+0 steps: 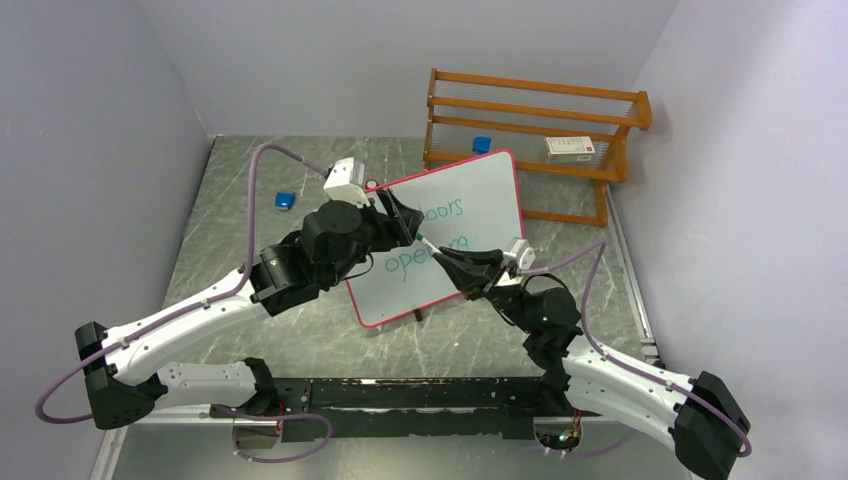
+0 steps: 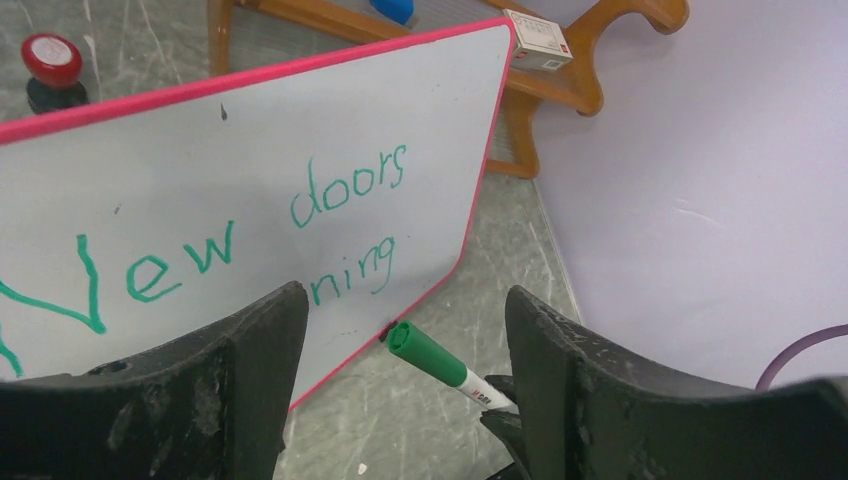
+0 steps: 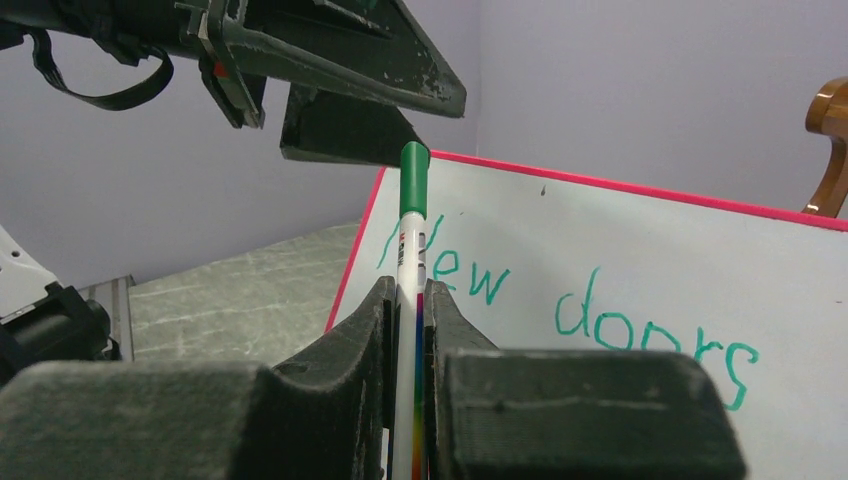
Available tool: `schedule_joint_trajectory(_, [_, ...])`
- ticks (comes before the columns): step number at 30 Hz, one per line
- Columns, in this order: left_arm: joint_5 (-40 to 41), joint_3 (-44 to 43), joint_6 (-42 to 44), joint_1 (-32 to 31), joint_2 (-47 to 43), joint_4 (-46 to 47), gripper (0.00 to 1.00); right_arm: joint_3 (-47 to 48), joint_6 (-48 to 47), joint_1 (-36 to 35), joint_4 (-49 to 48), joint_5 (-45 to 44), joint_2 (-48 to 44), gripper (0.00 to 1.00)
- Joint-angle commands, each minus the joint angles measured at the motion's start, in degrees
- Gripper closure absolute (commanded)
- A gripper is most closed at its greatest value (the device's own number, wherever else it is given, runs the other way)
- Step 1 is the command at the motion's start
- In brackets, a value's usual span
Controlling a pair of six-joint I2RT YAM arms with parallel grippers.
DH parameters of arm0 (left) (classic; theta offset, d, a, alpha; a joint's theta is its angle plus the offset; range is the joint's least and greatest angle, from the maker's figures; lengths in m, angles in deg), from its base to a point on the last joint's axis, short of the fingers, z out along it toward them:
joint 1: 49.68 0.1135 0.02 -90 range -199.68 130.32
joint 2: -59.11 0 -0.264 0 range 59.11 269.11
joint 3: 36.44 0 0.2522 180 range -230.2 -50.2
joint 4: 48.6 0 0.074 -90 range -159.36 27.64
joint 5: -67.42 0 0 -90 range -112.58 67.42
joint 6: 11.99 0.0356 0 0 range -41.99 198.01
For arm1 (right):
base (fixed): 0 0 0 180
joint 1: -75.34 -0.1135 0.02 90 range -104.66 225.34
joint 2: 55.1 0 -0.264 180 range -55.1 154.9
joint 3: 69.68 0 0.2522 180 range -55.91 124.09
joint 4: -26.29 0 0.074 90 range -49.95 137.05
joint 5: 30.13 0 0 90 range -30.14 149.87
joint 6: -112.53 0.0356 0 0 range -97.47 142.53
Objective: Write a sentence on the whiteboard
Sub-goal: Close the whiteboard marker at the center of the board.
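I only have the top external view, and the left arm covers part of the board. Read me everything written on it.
Observer: In the left wrist view the sentence on the whiteboard opens with "New", the word that the arm hides from you, followed by "doors".
Operator: Now report what the right arm holds.
Observer: The right wrist view shows the right gripper shut on a marker, with its green cap on.
Operator: Now the other arm.
Observer: The left gripper is open and holds nothing. The capped end of the marker shows in the gap between its fingers, clear of both.
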Motion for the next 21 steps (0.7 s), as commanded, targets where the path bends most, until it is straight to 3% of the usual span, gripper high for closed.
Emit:
schedule_joint_trajectory(1, [-0.97, 0.88, -7.41, 0.45, -1.04, 3.19, 0.27, -0.45, -3.35, -1.64, -4.93, -4.15, 0.63, 1.0])
schedule_joint_trajectory(13, [-2.54, 5.62, -12.32, 0.4, -2.02, 6.58, 0.49, -0.65, -3.46, -2.81, -6.28, -5.03, 0.69, 1.0])
schedule_joint_trajectory(21, [-6.85, 9.29, -15.29, 0.45, -2.87, 12.4, 0.92, -0.46, -3.08, -3.48, -7.21, -5.95, 0.95, 1.0])
